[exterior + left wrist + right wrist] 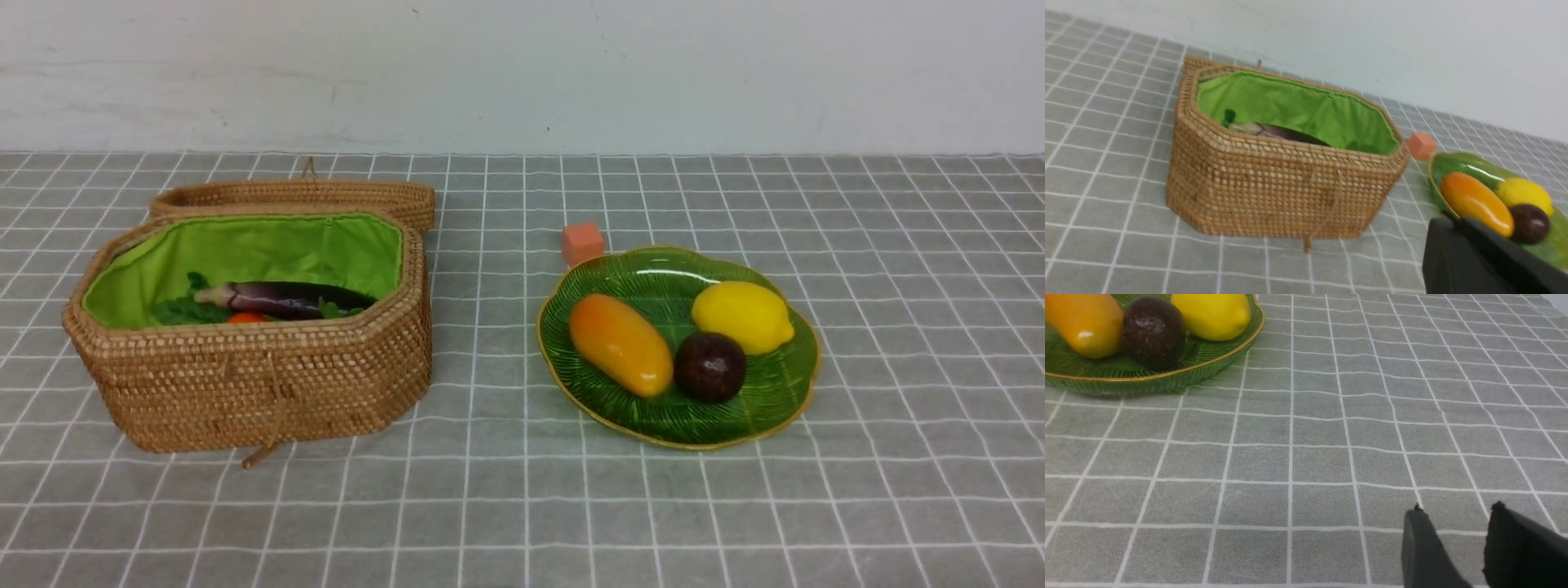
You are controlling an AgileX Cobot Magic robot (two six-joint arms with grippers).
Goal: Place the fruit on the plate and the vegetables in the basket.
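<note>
Surface: grey tablecloth (522, 506) w/ white grid lines, plain pale wall (522, 73) behind.

We see the basket (245, 384) on the left, open; green lining visible. Inside: aubergine (282, 298), bit of carrot (245, 318) and green leaves (184, 310) showing. Lid (302, 196) sits just behind the basket, touching its back edge.

Plate (759, 396) on the right, well apart from the basket. On it: mango-like fruit (620, 345), lemon (741, 316), dark round fruit (709, 367), all close together. Orange cube (582, 242) on the cloth just beside the plate's far rim.

Bare cloth in front of both and to the right of the plate.

Neither arm in front view. Left gripper (1457, 222): jaws closed together, nothing held, near the plate's edge in its wrist view. Right gripper (1455, 508): fingers parted w/ a gap, nothing between, low over bare cloth.
</note>
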